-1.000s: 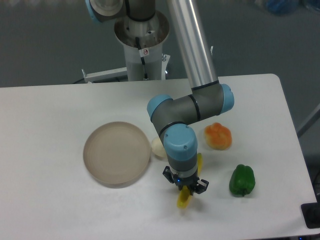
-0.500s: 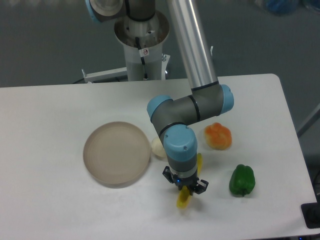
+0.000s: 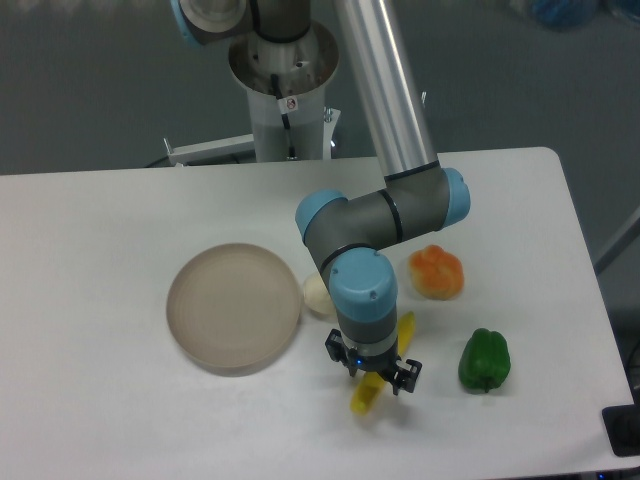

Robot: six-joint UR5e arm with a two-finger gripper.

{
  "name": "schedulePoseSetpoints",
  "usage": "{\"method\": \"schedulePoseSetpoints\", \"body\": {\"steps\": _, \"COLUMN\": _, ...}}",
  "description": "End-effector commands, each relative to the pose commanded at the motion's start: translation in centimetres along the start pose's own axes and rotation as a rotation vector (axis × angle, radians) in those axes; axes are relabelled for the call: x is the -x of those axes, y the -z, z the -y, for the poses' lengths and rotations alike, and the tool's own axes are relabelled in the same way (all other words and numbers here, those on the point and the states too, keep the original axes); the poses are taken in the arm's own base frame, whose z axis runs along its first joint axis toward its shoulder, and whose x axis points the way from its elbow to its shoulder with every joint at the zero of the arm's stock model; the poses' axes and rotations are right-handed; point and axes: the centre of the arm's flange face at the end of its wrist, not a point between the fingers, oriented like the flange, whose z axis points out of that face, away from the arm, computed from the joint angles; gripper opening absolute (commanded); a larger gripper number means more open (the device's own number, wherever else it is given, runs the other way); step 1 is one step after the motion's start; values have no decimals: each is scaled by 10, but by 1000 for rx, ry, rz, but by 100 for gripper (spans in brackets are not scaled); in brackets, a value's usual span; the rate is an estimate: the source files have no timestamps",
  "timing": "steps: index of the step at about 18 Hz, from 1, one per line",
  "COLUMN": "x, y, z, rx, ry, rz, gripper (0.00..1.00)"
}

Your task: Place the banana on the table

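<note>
Yellow and slim, the banana (image 3: 366, 394) lies near the front of the white bench (image 3: 100, 400), its middle hidden under the pincer (image 3: 374, 376), whose black fingers sit close on either side of it; whether they grip it I cannot tell. Right is a green pepper (image 3: 485, 361); behind, an orange fruit (image 3: 437, 272), a half-hidden pale pear (image 3: 317, 296) and a beige plate (image 3: 233, 307). No writing is legible.

The white table (image 3: 120, 215) carries a beige plate (image 3: 232, 306), pale pear (image 3: 316, 296), orange fruit (image 3: 437, 272) — and a green pepper (image 3: 485, 361).
</note>
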Motion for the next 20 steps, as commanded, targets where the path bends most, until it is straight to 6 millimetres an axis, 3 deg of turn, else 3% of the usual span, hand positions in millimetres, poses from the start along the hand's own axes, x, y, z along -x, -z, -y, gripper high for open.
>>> {"method": "schedulePoseSetpoints", "body": {"steps": 5, "x": 27, "y": 37, "z": -5, "rx": -42, "ry": 31, "rz": 50, "gripper": 100}}
{"method": "schedulePoseSetpoints", "body": {"steps": 11, "x": 68, "y": 57, "z": -17, "rx": -67, "ry": 78, "rz": 100, "gripper": 100}}
{"method": "schedulePoseSetpoints", "body": {"steps": 15, "x": 86, "y": 68, "z": -30, "rx": -67, "ry": -21, "rz": 124, "gripper": 100}}
{"method": "schedulePoseSetpoints", "body": {"steps": 20, "x": 115, "y": 83, "z": -60, "rx": -58, "ry": -98, "rz": 155, "gripper": 100}}
